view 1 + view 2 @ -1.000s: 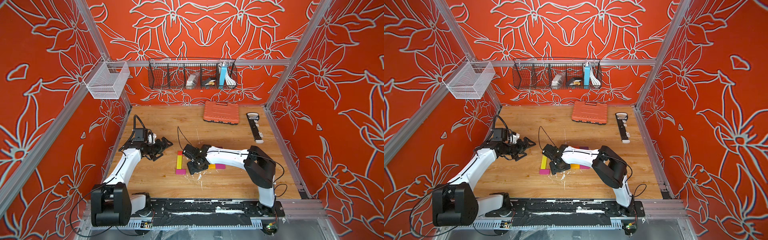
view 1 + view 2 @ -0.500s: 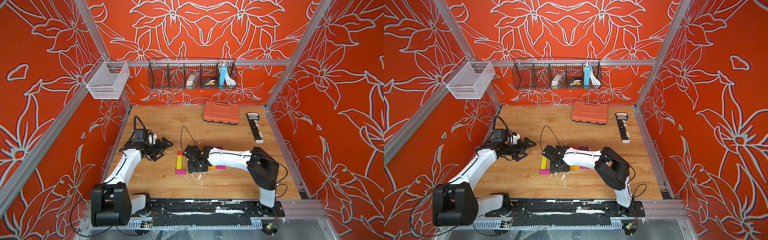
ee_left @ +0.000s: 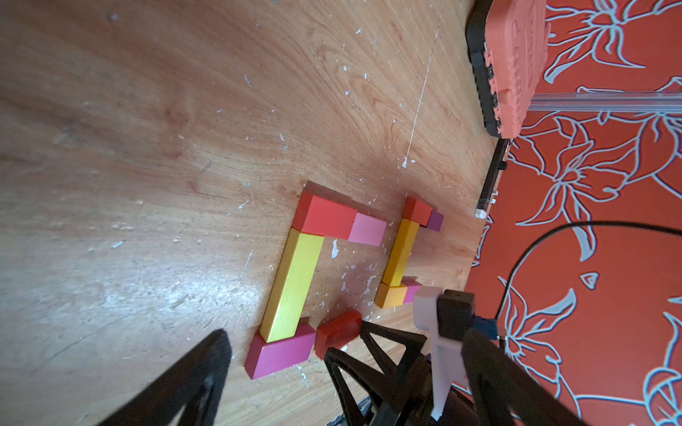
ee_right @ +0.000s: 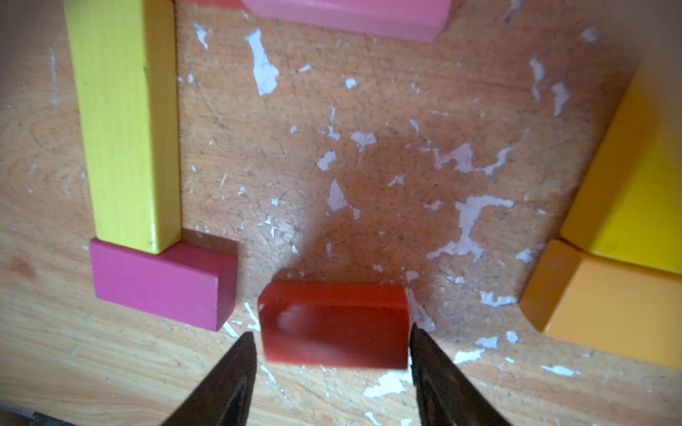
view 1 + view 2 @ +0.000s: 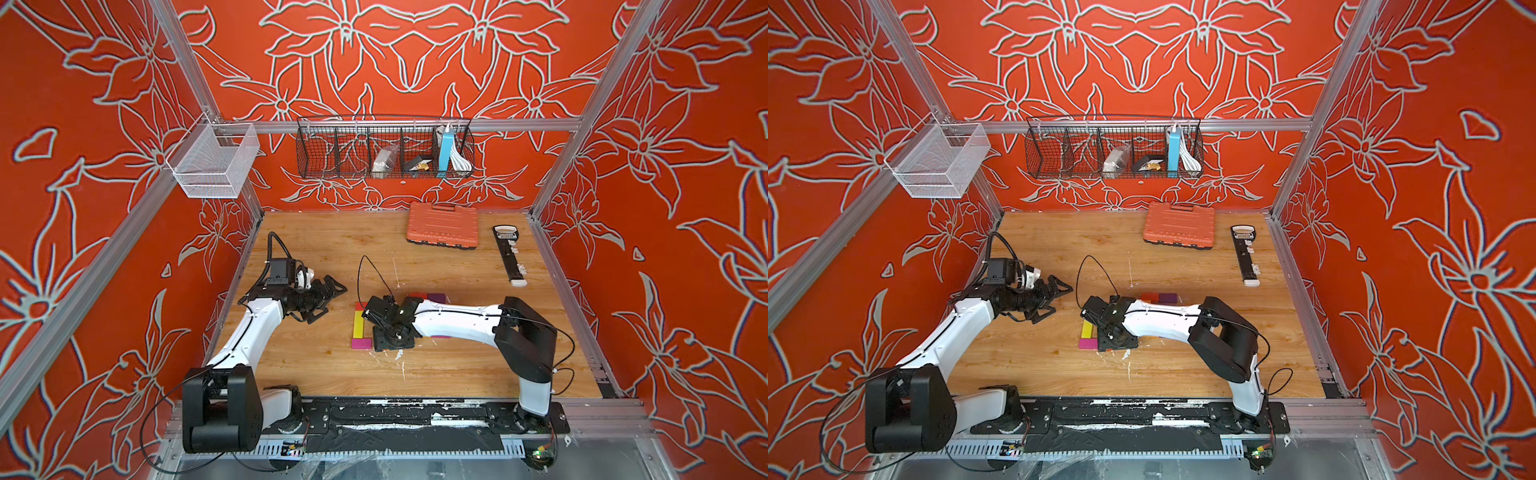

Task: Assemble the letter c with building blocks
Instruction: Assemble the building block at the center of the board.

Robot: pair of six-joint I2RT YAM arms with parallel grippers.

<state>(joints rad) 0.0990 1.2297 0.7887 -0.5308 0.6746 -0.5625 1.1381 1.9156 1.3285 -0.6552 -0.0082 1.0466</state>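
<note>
my right claw point(image 4: 333, 330) has just parted off the small dark-red wooden block point(image 4: 334, 324), now beside the flat magenta block point(image 4: 158, 284), extending the c; left claw point(image 5: 331, 303) gapes apart.

Two white-and-black arms on one black base rail

Left arm point(image 5: 253, 328) and right arm point(image 5: 453, 320) have glossy white link shells and bulky black joint housings; thin black cables loop along each; rail point(image 5: 415, 415) is black, its paint scuffed white; left gripper point(image 5: 328, 305) and right gripper point(image 4: 332, 333) have black fingers of triangular lattice tapering to points; a white bracket point(image 3: 428, 313) carries the black wrist camera.
</note>
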